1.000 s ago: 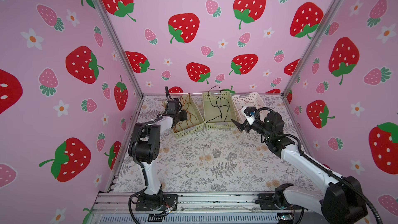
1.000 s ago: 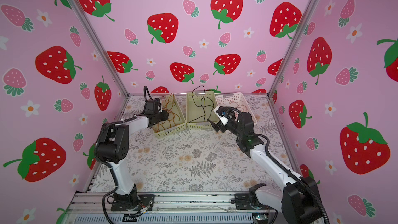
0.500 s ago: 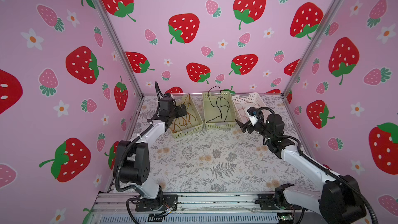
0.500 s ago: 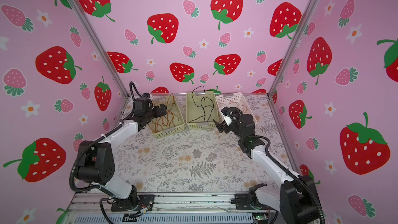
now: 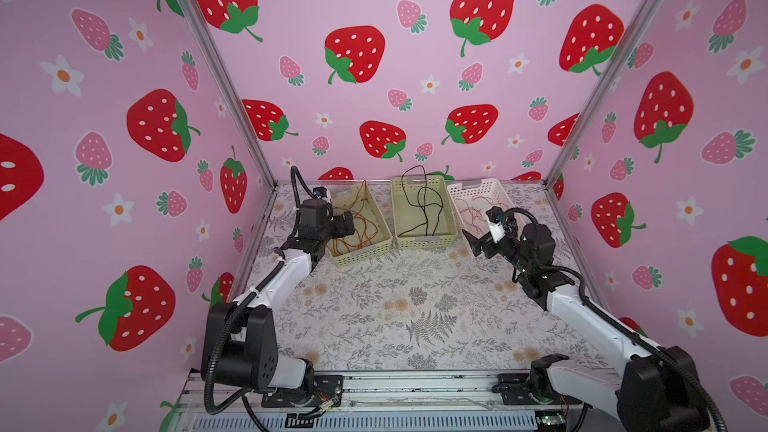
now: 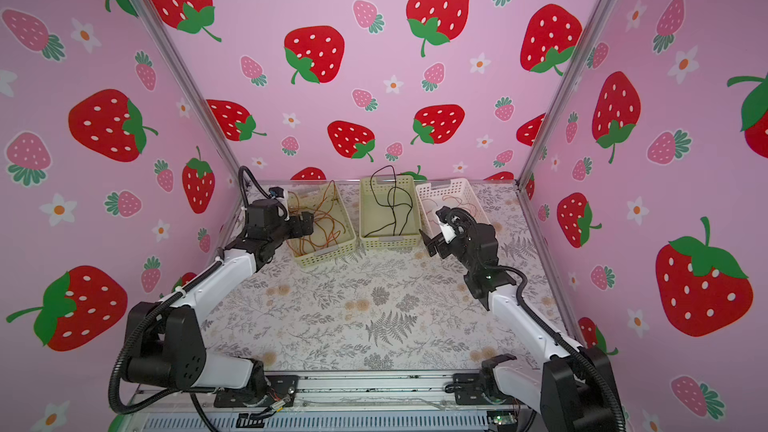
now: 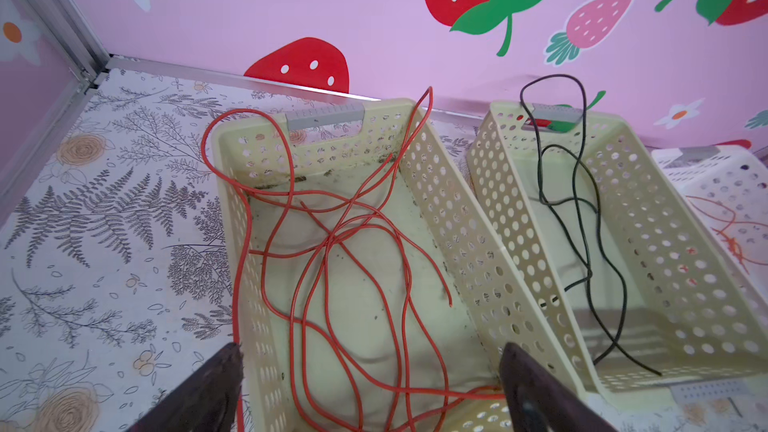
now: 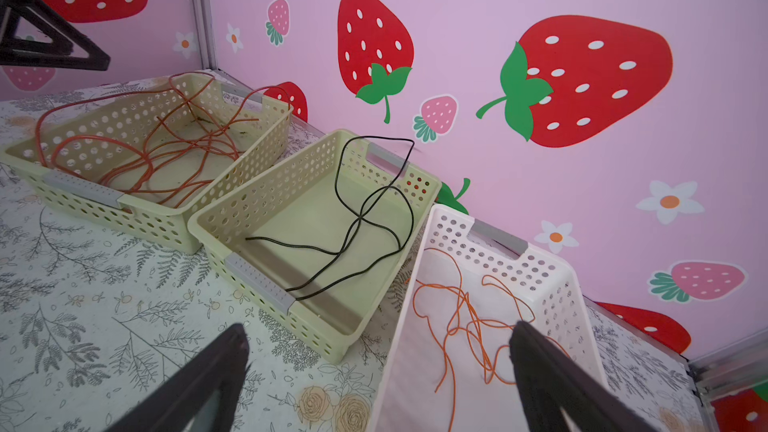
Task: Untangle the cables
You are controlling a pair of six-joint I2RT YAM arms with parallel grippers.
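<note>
Three perforated baskets stand in a row at the back of the floral tabletop: two pale yellow-green ones, the left basket and the middle basket, and one white basket on the right. The cables lie sorted by colour into three lots, one per basket. The orange-red cables sprawl in many loops in the left basket, with two loops arching over its far rim and one run draped over a side wall. The black cables lie in the middle basket, with one loop rising above its far rim against the wall. The thin orange cables curl on the floor of the white basket. How many separate strands make up each lot cannot be counted. Two grippers are in view. The left gripper hangs over the near end of the left basket, jaws spread wide and holding nothing. The right gripper hovers by the near corners of the middle and white baskets, equally wide and empty.
</note>
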